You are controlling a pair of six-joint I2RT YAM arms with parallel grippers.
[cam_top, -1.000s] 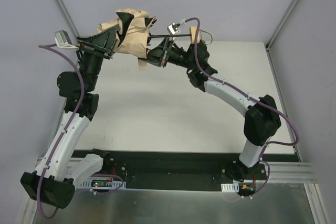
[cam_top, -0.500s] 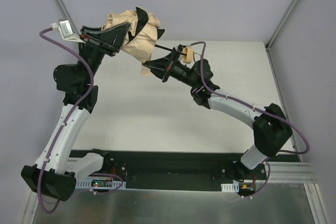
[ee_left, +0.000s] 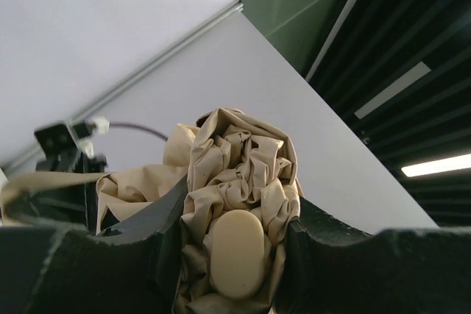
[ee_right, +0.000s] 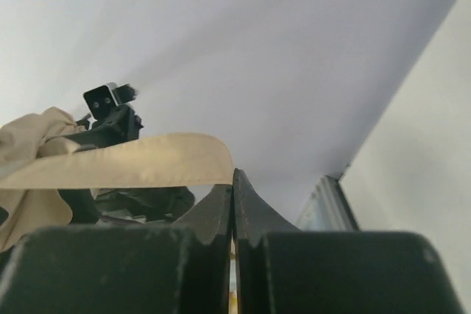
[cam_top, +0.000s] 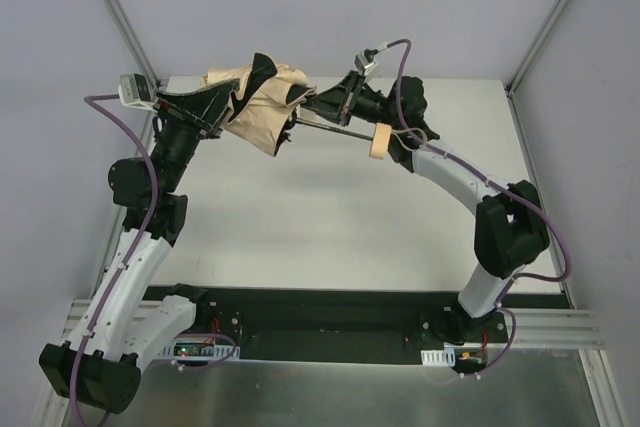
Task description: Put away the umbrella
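Left gripper (cam_top: 226,103): jaws part-spread, clamped on bunched canopy of umbrella (cam_top: 262,107), pale end cap (ee_left: 237,251) between fingers. Right gripper (ee_right: 233,182): jaws pressed together, tan strap (ee_right: 132,159) ending at their seam, probably pinched, though view too tight for certainty. Umbrella aloft between both arms, over far edge of table (cam_top: 300,217). Long axis left-to-right: canopy at left jaws, shaft (cam_top: 335,129) passing just below right jaws, knob handle (cam_top: 380,140) beyond, nearer right arm.
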